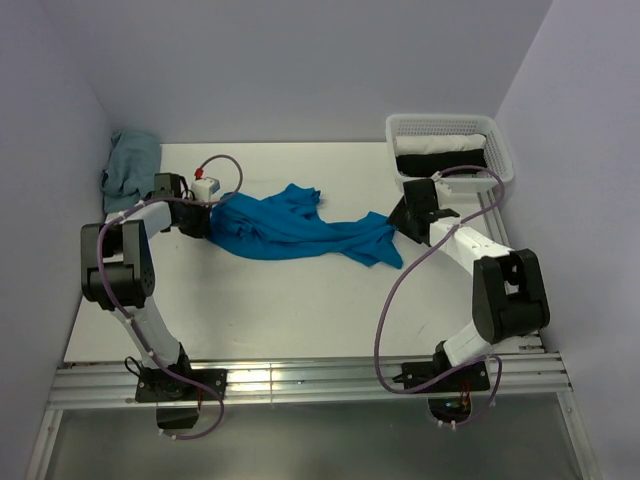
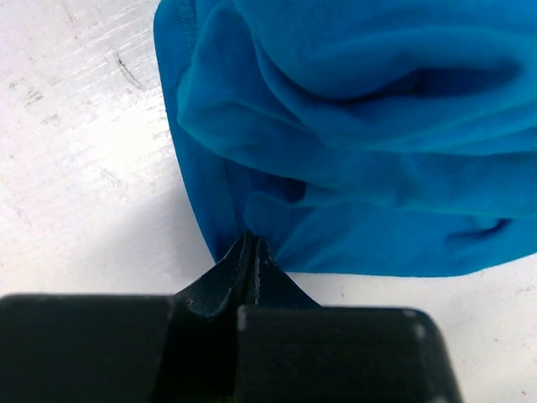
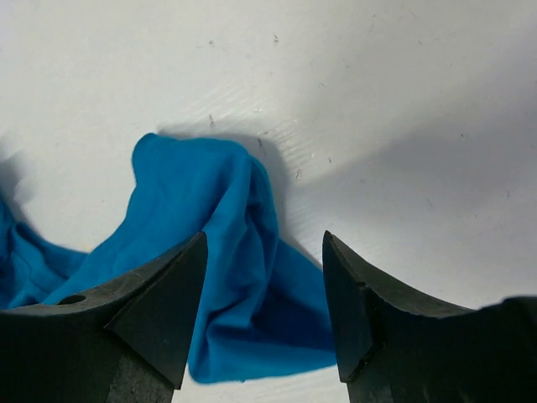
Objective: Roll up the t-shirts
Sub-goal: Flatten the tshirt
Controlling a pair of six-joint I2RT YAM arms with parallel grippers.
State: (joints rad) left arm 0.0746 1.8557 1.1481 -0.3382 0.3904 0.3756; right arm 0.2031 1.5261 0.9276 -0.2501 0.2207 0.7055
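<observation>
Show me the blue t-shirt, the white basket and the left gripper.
blue t-shirt (image 1: 290, 228): top view, middle of the crumpled cloth.
white basket (image 1: 440, 119): top view, its far rim.
left gripper (image 2: 252, 248): left wrist view, closed fingertips pinching the shirt's edge.

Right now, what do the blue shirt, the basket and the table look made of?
The blue shirt looks like thin, soft matte knit, probably cotton: it slumps in loose folds. The basket seems rigid white plastic mesh, its wall gridded. The table is hard, white and faintly scratched, maybe laminate or painted board.
</observation>
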